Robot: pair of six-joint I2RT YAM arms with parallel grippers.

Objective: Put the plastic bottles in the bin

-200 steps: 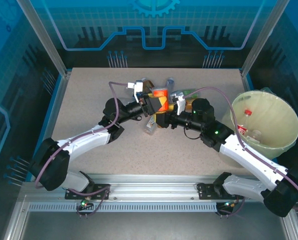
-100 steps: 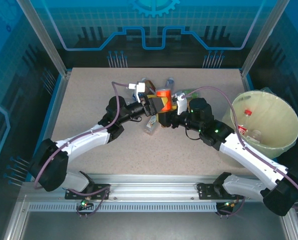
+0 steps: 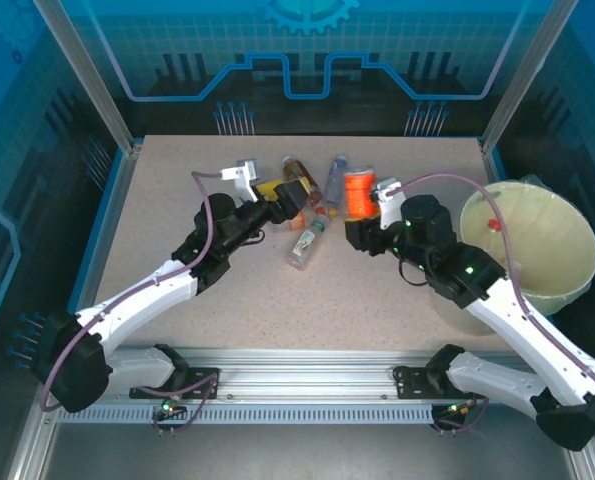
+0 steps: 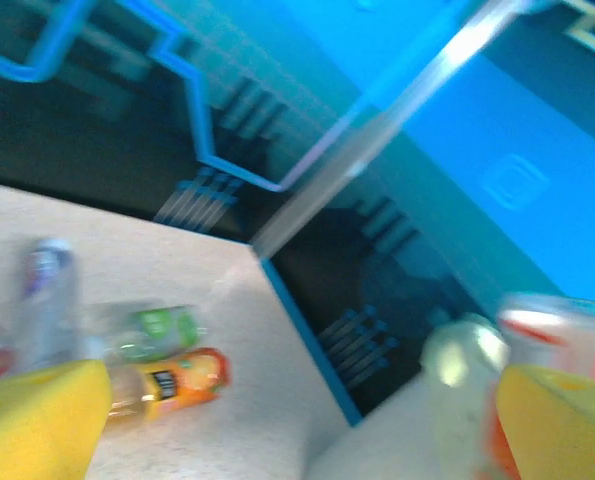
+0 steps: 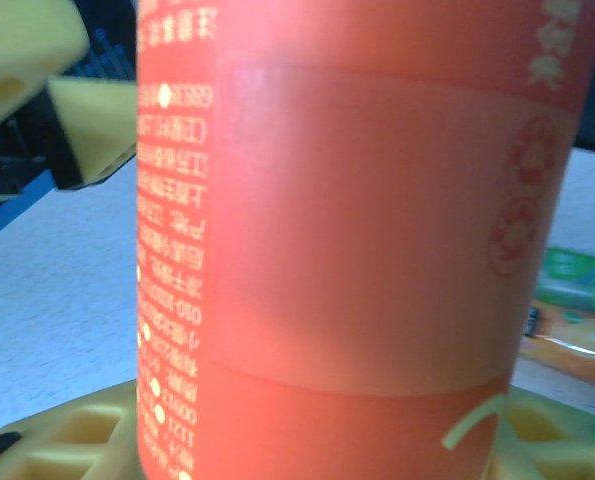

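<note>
Right gripper: jaws closed on the orange-labelled clear plastic bottle, gripping its lower body with the bottle roughly upright. The right wrist view confirms this, the label sitting between the yellow pads. The bottle hangs clear of the speckled beige worktop, centre frame, and is not yet over the large round pale yellow-green bin at right. An upright, raised hold should carry it over the rim without snagging. Left gripper: jaws wide apart and empty, with background visible between the pads in the left wrist view. It is well above the worktop with its loose plastic bottles, moving back left after the handover. One red-capped bottle lies inside the bin. Assessment: transfer under way, most bottles outstanding.
</note>
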